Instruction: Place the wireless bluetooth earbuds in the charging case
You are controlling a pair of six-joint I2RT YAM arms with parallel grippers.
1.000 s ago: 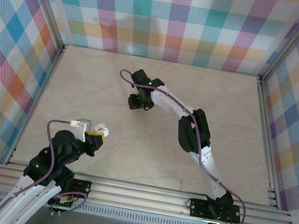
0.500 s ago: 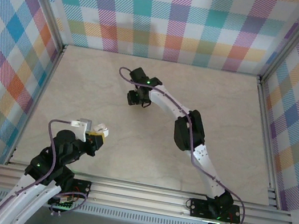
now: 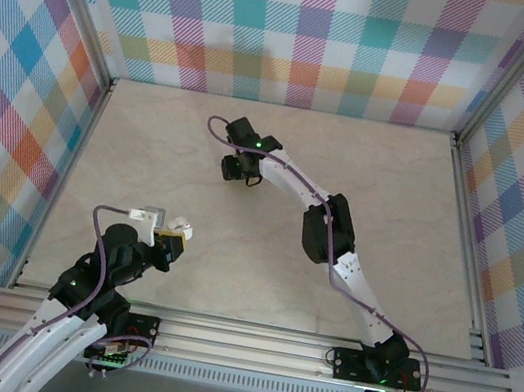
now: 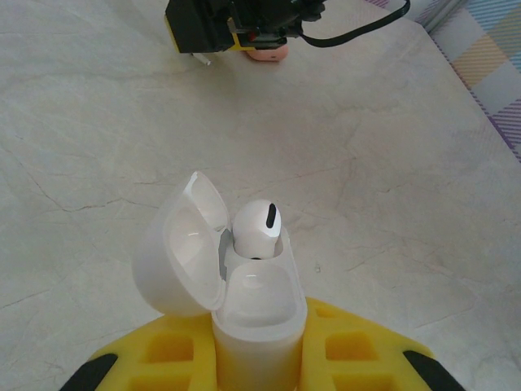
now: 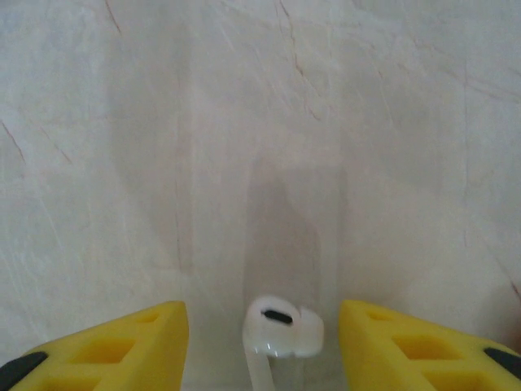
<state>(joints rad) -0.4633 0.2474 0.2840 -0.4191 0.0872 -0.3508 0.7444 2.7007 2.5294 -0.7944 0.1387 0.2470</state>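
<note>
My left gripper [image 4: 259, 346] is shut on a white charging case [image 4: 254, 314] and holds it upright with its lid [image 4: 175, 252] swung open to the left. One white earbud [image 4: 259, 230] sits in the case's far socket. From above, the case [image 3: 181, 231] shows at the near left. My right gripper [image 5: 260, 316] is open, low over the table. A second white earbud [image 5: 282, 327] lies on the table between its yellow fingers [image 5: 134, 346], touching neither. The top view shows the right gripper [image 3: 238, 169] at mid table.
A salmon-pink object [image 4: 269, 54] lies on the table, partly hidden behind the right gripper [image 4: 232, 24]. Checked walls and aluminium rails [image 3: 247, 341] enclose the marble-patterned table [image 3: 393, 199]. The right arm [image 3: 322, 227] stretches diagonally across the middle.
The right gripper has drifted a little toward the far left. The left arm has shifted slightly with the case still in its grip.
</note>
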